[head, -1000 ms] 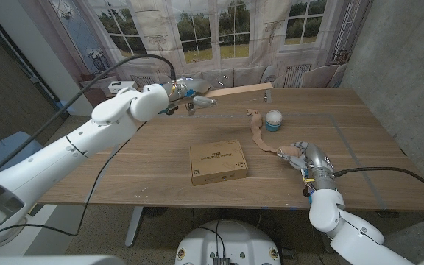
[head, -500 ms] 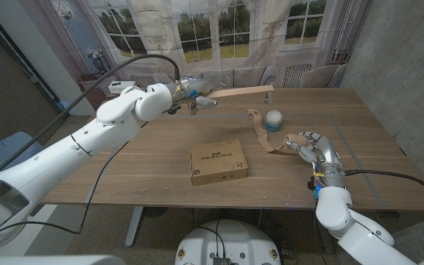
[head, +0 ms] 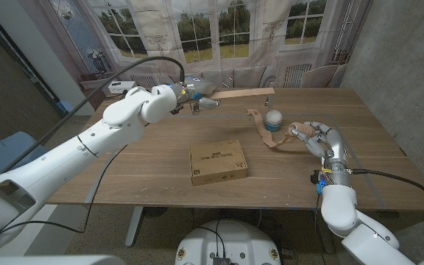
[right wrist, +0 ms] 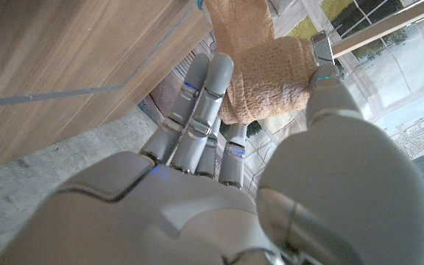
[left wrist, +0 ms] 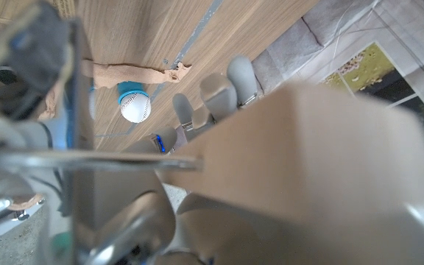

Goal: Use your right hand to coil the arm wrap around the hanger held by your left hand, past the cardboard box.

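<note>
Your right hand [head: 313,135], pinching the arm wrap [head: 265,131], has lifted its end off the table toward the hanger [head: 243,91] gripped by your left hand [head: 191,98] beyond the cardboard box [head: 217,161]; coiling not yet started.

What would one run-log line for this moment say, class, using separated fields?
left hand: holds hanger | right hand: grips arm wrap roll | wrap tail: on table | cardboard box: untouched | coiling: not begun

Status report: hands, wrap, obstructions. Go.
Left hand holds hanger out over the far table. Right hand grips arm wrap, its tail on the table. Cardboard box near, white ball beside the wrap.
</note>
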`<state>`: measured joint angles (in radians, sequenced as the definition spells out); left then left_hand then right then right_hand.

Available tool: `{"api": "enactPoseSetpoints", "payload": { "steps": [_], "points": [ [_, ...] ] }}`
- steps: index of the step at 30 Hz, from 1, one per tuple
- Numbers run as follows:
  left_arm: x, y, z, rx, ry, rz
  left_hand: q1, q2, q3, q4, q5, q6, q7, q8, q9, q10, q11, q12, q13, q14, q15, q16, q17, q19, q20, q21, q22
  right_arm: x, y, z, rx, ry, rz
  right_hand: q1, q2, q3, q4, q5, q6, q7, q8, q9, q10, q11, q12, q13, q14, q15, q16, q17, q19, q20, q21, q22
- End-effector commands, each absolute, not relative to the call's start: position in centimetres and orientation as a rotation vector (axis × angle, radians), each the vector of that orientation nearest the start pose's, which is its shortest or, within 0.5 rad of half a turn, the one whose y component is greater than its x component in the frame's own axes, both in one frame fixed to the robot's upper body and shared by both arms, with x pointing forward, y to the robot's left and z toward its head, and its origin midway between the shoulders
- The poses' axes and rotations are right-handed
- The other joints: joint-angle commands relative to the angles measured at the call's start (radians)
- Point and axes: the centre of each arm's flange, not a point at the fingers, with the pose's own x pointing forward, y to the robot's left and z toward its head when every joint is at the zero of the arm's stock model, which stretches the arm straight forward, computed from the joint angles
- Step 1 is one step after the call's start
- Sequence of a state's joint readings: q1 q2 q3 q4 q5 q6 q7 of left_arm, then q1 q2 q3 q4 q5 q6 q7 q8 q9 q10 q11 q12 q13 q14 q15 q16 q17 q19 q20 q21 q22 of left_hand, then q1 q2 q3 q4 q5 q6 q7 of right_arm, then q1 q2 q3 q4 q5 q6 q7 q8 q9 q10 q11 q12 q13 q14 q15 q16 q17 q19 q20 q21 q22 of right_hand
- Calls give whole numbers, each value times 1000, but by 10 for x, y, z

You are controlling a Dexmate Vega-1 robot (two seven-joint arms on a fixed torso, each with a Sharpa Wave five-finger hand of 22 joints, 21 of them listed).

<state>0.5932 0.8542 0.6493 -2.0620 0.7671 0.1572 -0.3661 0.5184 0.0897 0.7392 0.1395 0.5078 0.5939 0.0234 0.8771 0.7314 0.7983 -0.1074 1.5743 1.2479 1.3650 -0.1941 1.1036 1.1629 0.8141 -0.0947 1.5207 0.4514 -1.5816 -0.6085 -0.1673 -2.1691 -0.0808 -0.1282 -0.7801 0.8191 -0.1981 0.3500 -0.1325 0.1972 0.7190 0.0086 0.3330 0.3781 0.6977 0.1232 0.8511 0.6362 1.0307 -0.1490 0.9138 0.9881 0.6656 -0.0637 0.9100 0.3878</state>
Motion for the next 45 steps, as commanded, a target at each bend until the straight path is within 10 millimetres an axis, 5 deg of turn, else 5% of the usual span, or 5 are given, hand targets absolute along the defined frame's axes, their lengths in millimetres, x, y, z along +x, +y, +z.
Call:
{"api": "enactPoseSetpoints", "payload": {
  "steps": [1, 45],
  "points": [
    [521, 134, 112, 1857, -859, -29, -9, -4, 32, 25, 11, 3, -5, 8, -3, -2, -3, 7, 2, 2, -2, 0, 5, -5, -40, 7, -3, 421, -296, -85, -342, -755, -491, 376, 377, -4, 3, 11, 252, 23, 7, 14, 186, -156, 6, 2, -16, -66, 8, 8, -8, 2, 13, 0],
    [527, 120, 102, 1859, -1151, 122, -31, -9, 47, 29, 24, -13, -13, 41, 3, 2, -8, 7, 2, 5, -3, -5, 2, -9, -42, 14, 3, 312, -314, 37, -454, -1199, -676, 390, 377, -23, 12, 20, 269, 6, 4, 45, 194, -166, 12, 16, -12, -69, 8, 43, -42, -6, 88, -23]
  ]
}}
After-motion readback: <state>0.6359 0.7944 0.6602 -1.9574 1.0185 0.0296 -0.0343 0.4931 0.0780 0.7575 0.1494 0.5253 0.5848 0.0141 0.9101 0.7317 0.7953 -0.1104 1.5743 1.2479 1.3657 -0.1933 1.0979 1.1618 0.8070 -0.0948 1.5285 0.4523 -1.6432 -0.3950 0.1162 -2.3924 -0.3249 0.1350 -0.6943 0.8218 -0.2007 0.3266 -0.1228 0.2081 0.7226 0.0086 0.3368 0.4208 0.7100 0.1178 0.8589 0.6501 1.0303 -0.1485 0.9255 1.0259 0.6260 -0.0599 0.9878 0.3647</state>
